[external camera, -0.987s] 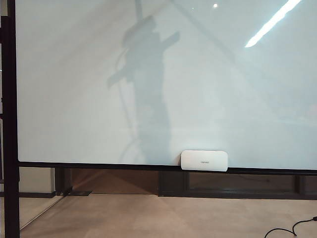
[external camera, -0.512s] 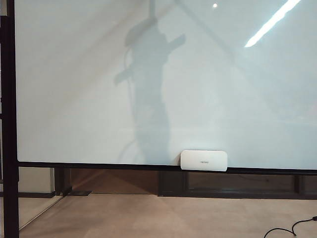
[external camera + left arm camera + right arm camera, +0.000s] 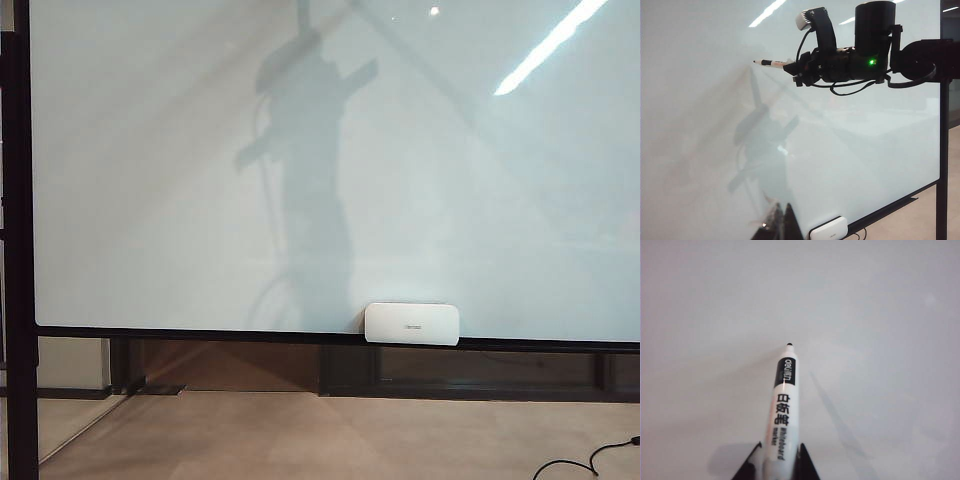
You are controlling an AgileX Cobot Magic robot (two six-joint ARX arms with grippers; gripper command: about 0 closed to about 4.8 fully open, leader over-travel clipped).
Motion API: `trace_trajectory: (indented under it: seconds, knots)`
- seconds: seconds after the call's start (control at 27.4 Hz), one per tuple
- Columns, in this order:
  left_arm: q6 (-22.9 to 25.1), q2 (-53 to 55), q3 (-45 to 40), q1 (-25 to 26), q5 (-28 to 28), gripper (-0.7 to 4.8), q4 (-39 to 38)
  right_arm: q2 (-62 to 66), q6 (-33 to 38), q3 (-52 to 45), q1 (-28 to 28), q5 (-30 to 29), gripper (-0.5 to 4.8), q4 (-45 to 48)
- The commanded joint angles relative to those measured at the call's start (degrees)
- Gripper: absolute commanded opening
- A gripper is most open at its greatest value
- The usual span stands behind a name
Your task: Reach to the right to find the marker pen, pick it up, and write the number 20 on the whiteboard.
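The arm's shadow (image 3: 300, 180) has slid right on the whiteboard (image 3: 150, 150). The right hand (image 3: 795, 70) holds the marker pen (image 3: 784, 405), maybe near touching; no number 20 yet. The left hand (image 3: 778, 226) looks narrow, but I cannot tell.

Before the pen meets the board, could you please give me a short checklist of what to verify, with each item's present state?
1. Marker pen held in right gripper: ok.
2. Tip uncapped, pointing at whiteboard: ok.
3. Board free of writing ahead of the tip: ok.
4. Tip touching the surface: cannot tell.
5. White box on the bottom ledge, away from the pen: ok.
6. Left gripper low, away from the pen: ok; its jaws: cannot tell.
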Motion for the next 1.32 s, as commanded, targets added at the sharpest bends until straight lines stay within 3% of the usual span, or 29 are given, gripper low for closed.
trace_trajectory:
  seconds: [0.04, 0.18, 0.88, 1.32]
  knots:
    - [0.0, 0.1, 0.1, 0.0, 0.6, -0.05, 0.7, -0.3, -0.1, 0.3, -0.3, -1.9, -0.01, 1.9]
    - [0.0, 0.2, 0.1, 0.0, 3.4, -0.05, 0.6, -0.3, -0.1, 0.3, -0.9, -3.4, -0.01, 2.0]
    - [0.1, 0.2, 0.1, 0.0, 3.8, -0.05, 0.3, 1.9, 0.1, 0.3, -2.2, -3.7, -0.01, 2.5]
    - [1.1, 0.2, 0.1, 0.0, 3.7, -0.05, 0.4, 1.8, 0.0, 0.4, -2.2, 8.3, -0.01, 1.6]
